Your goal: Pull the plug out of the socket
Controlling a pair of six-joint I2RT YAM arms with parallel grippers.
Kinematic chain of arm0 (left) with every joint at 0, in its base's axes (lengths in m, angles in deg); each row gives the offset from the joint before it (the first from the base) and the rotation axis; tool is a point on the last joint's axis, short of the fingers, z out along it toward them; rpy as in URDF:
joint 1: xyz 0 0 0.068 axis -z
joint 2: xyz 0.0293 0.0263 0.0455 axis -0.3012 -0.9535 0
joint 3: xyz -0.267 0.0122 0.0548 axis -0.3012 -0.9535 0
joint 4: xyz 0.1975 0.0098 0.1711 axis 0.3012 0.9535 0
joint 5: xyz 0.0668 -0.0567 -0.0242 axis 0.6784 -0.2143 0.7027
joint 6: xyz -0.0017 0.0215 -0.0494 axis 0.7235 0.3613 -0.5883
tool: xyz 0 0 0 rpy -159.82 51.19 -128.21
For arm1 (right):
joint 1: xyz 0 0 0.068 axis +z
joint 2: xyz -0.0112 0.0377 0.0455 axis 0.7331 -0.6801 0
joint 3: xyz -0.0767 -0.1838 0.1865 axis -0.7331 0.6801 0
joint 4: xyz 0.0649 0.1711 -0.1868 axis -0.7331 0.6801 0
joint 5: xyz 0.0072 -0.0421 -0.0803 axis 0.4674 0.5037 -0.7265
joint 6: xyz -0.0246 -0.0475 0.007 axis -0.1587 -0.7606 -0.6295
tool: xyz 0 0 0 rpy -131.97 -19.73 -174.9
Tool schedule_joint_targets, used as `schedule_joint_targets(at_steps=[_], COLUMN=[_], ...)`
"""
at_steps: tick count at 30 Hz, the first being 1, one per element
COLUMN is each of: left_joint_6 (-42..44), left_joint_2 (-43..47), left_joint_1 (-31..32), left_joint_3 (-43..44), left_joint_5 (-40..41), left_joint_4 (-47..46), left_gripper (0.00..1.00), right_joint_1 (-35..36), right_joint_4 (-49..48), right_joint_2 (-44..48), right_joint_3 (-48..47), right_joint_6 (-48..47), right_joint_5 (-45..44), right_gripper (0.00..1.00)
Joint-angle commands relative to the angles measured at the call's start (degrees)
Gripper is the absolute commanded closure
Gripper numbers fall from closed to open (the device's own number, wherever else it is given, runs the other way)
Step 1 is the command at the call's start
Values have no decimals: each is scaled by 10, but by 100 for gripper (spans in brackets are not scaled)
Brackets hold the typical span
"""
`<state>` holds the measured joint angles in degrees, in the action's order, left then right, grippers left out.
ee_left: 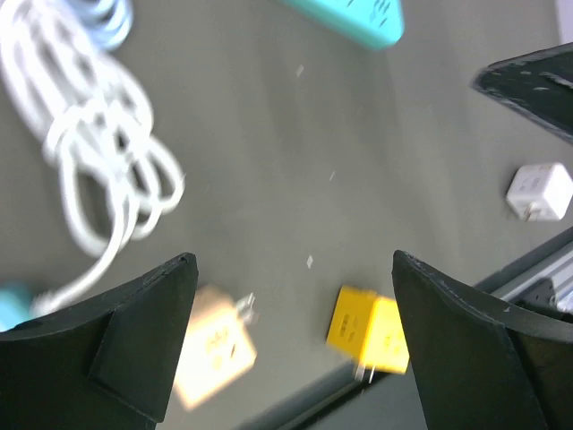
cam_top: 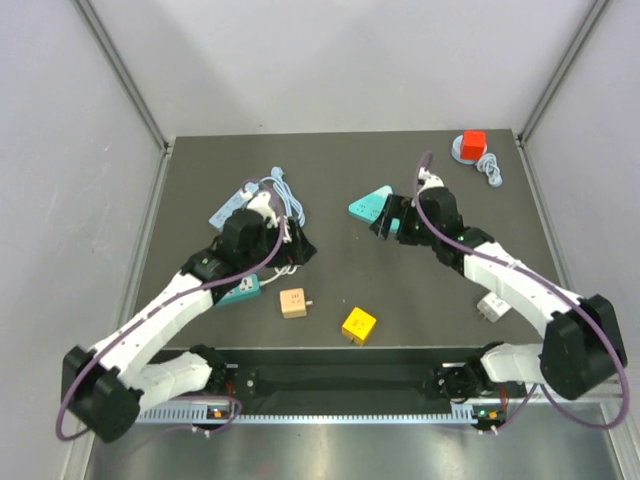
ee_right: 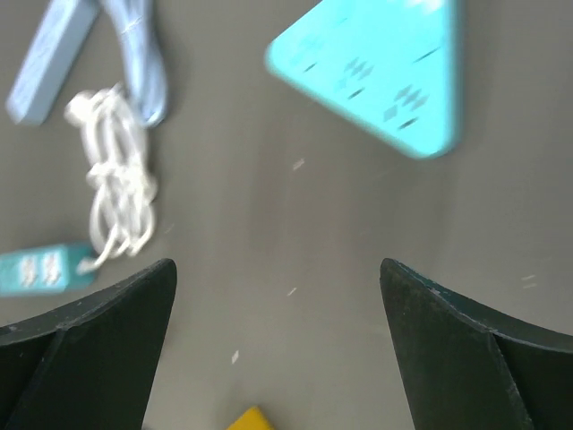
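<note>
A red plug [cam_top: 474, 141] sits on a grey-blue round socket [cam_top: 462, 151] at the back right corner, its pale cable [cam_top: 491, 168] coiled beside it. Neither wrist view shows it. My right gripper [cam_top: 385, 222] is open and empty next to a teal triangular socket [cam_top: 369, 206], well left of the red plug. In the right wrist view the gripper [ee_right: 277, 264] hangs over bare table with the teal triangle [ee_right: 376, 76] ahead. My left gripper [cam_top: 298, 246] is open and empty at mid-left; in its wrist view [ee_left: 294, 260] it is above bare table.
A beige plug [cam_top: 293, 302], a yellow plug [cam_top: 359, 324] and a white plug [cam_top: 490, 308] lie loose near the front. A light blue power strip [cam_top: 230, 205], a teal strip [cam_top: 240, 290] and a white cable coil [ee_left: 98, 152] lie under the left arm.
</note>
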<state>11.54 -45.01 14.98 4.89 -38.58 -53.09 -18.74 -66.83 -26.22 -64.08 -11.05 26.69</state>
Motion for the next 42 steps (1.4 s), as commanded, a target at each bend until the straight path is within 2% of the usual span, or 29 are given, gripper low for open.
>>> schedule_joint_targets(at_steps=[1, 5, 6, 12, 16, 19, 20, 24, 27, 29, 31, 34, 40, 42], left_joint_6=[29, 30, 33, 51, 61, 79, 82, 86, 89, 90, 93, 107, 119, 116], left_joint_2=[-77, -216, -278, -490, -592, -656, -669, -714, -744, -761, -772, -777, -782, -786], left_joint_1=[2, 3, 4, 7, 8, 8, 8, 7, 8, 8, 8, 8, 8, 8], left_joint_3=[58, 152, 201, 412, 516, 577, 601, 604, 626, 655, 656, 652, 653, 654], left_joint_5=[-20, -64, -73, -116, -137, -151, -149, -147, -145, -173, -183, -181, -163, -172], left_joint_4=[-137, -226, -237, -332, -375, -400, -404, -454, -439, -419, -420, -409, -392, -394], left_gripper=[7, 9, 10, 11, 12, 12, 12, 12, 13, 14, 14, 14, 15, 15], right_joint_1=[-40, -117, -130, -245, -361, -392, -396, -419, -426, -426, -426, -426, -426, -426], right_joint_4=[43, 31, 33, 54, 47, 35, 56, 118, 150, 171, 189, 188, 127, 119], right_joint_2=[-37, -74, -96, -202, -274, -330, -366, -457, -530, -567, -604, -614, -570, -571], right_joint_3=[-68, -112, -137, -249, -305, -360, -408, -537, -631, -699, -726, -719, -604, -597], right_joint_6=[-28, -53, -55, -80, -39, -59, -70, -133, -177, -194, -199, -210, -222, -234], right_joint_5=[-67, -79, -79, -73, -39, -58, -68, -86, -82, -65, -53, -44, -39, -38], right_gripper=[5, 6, 5, 6, 6, 6, 5, 3, 0, 0, 0, 1, 12, 17])
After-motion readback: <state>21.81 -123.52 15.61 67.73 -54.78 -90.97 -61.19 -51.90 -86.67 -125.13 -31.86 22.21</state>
